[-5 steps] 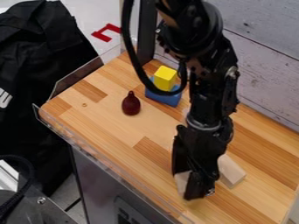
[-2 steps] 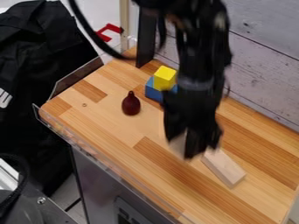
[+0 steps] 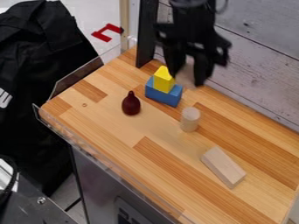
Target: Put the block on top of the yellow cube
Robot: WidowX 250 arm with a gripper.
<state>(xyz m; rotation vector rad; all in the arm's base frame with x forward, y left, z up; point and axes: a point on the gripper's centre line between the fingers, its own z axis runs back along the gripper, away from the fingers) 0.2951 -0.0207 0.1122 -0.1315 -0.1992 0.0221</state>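
Jaws: closed on the pale block, one black finger on each side of it
Gripper: hanging down near the back wall, a bit blurry
Pale block: pinched in there, just right of the yellow cube in the view; can't tell if they're touching
Yellow cube: sitting on the blue block, partly hidden by a finger
Cylinder: light wood, standing upright near the blue block, toward the front
Wooden slab: lying flat, well apart from the stack
Dark red toy: kinda pear-shaped, left of the blue block
Tabletop: striped wood, all of this sits on or above it
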